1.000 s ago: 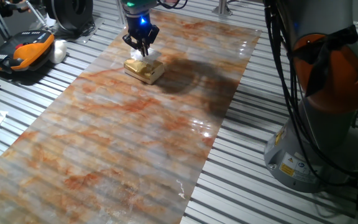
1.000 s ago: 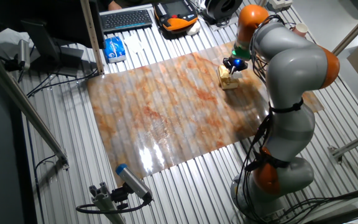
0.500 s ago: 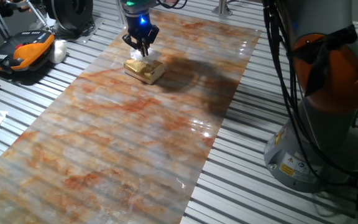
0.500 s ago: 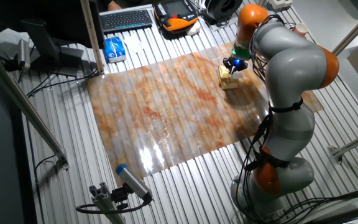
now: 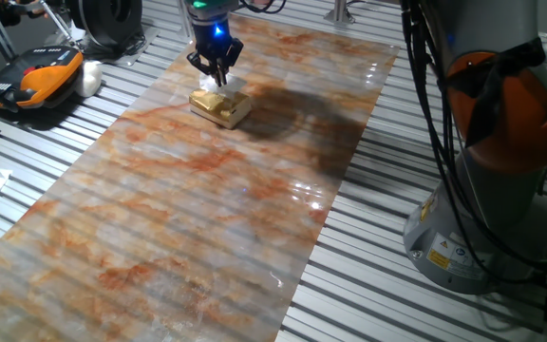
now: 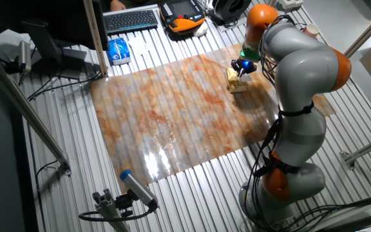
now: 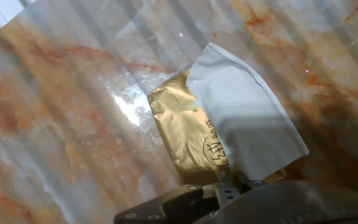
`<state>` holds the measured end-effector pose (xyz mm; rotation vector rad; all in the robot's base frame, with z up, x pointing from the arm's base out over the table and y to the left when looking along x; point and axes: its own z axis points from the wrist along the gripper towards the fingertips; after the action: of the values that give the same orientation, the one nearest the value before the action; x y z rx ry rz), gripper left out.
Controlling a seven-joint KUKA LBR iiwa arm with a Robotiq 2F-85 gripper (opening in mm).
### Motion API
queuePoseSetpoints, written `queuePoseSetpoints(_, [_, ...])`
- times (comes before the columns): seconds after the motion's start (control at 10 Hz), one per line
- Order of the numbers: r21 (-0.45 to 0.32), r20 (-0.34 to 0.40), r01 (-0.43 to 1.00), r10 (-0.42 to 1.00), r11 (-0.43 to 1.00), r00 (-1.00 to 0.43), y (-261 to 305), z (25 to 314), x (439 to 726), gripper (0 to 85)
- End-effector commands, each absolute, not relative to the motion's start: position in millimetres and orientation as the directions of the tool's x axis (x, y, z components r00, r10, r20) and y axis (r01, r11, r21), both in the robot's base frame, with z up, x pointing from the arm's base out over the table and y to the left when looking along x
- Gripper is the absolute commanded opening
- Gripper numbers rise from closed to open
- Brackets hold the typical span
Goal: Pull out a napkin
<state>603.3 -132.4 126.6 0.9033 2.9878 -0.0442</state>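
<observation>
Gold foil catches the light where the small napkin box [image 5: 221,106] sits on the marbled orange-and-grey mat [image 5: 188,199], toward its far end. Directly above the box hangs the gripper [image 5: 216,78], a blue light glowing on its body, its fingertips pinched together on the white napkin [image 7: 247,118] rising from the box top. In the hand view the napkin stands up out of the box as a slanted white sheet, covering the box's right half and part of the printed lettering on the foil.

Off the mat's edge nearest the box lie an orange-and-black handheld controller [image 5: 34,78] and a keyboard [image 6: 131,19], with a blue packet [image 6: 116,50] beside it. Nothing else lies on the mat near the box. The arm's grey and orange body [image 6: 299,96] leans over the mat's edge and hides some of it in the other fixed view, where the napkin is too small to make out.
</observation>
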Motion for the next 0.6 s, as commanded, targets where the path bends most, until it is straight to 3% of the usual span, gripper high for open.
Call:
queuePoseSetpoints(0.0, [-0.022,-0.031,0.548,0.547,0.836,-0.836,-136.6,125.3,602.7,17.0])
queuePoseSetpoints(0.5, [-0.025,-0.049,0.517,0.516,0.856,-0.855,-167.4,121.2,599.5,17.0])
